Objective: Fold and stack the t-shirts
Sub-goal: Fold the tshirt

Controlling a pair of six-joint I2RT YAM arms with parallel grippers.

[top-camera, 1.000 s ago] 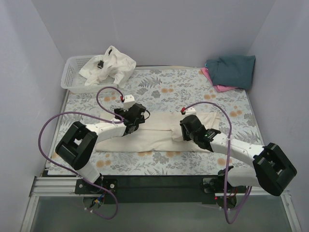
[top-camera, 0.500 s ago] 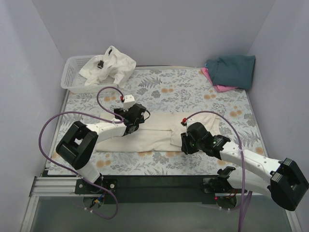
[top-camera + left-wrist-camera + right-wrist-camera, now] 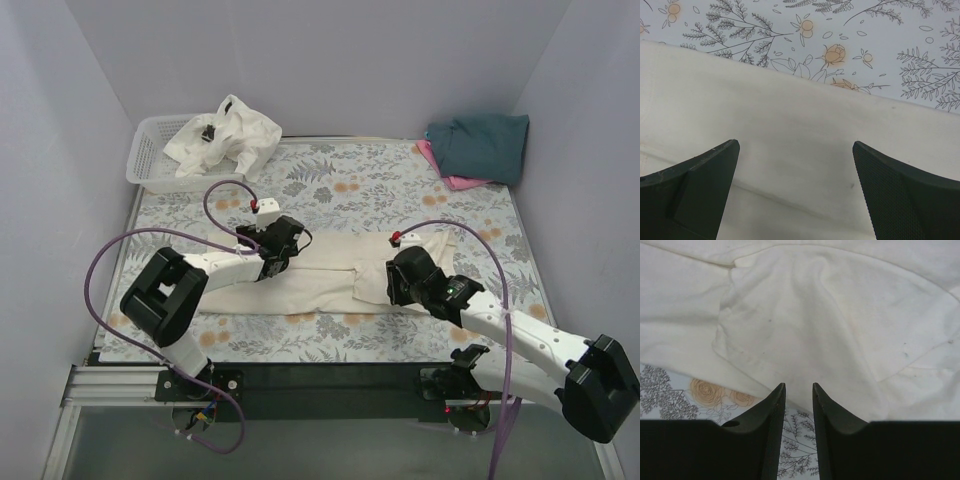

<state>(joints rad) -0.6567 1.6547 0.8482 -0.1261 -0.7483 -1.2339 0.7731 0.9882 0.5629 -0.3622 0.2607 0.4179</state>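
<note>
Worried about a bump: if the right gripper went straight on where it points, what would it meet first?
Likely the cream t-shirt on the table, just ahead of the right gripper; depth is unclear.

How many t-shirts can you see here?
4: a cream t-shirt lying mid-table, a white t-shirt crumpled in the basket, and a teal t-shirt folded on a pink t-shirt at the far right. The crumpled heap may hide more.
</note>
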